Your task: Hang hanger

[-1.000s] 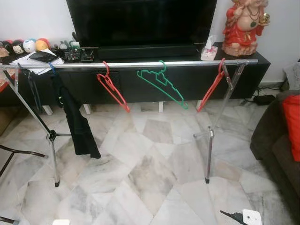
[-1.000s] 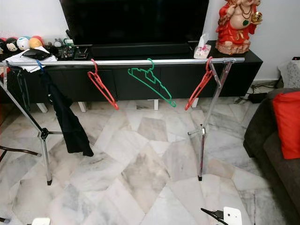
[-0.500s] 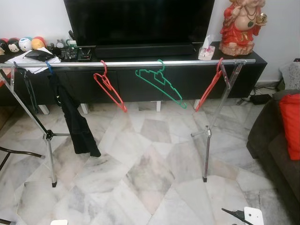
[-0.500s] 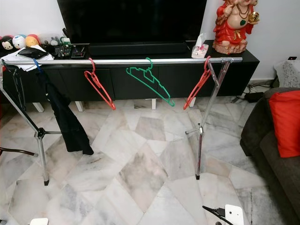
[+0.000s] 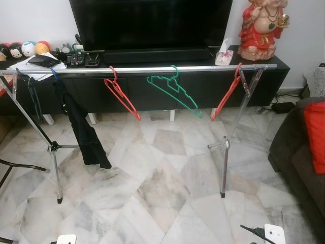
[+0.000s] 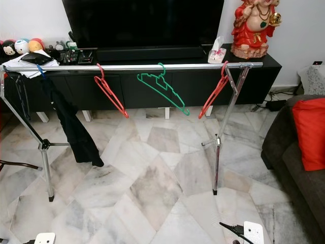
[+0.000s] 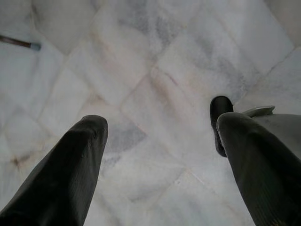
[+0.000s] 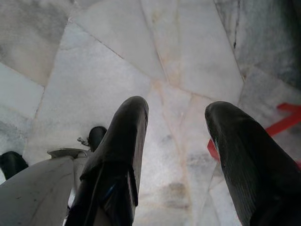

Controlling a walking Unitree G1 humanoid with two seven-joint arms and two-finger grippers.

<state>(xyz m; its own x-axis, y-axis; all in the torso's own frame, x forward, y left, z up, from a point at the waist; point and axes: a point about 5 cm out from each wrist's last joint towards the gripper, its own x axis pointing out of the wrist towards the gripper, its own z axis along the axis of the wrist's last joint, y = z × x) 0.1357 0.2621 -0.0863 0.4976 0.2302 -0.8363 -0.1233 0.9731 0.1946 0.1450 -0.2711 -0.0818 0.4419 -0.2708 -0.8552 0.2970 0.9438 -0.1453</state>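
Note:
A chrome clothes rack (image 5: 152, 69) stands across the marble floor in front of a black TV cabinet. On its rail hang a red hanger (image 5: 122, 94), a green hanger (image 5: 175, 92) near the middle, and another red hanger (image 5: 226, 97) by the right upright. At the left end a black garment (image 5: 84, 129) hangs from a blue hanger. My left gripper (image 7: 160, 125) is open and empty, pointing down at the floor. My right gripper (image 8: 178, 108) is also open and empty above the floor, with a red strip (image 8: 280, 123) on the tiles beside it.
The TV cabinet (image 5: 203, 84) carries a large TV, a red statue (image 5: 261, 28) and small clutter on the left. A dark sofa with a red cushion (image 5: 316, 134) stands at the right. A white block with a black cable (image 5: 271, 234) is part of my right arm.
The camera has shifted a little, so the whole scene sits slightly differently. The hangers and the garment stay in their places on the rail.

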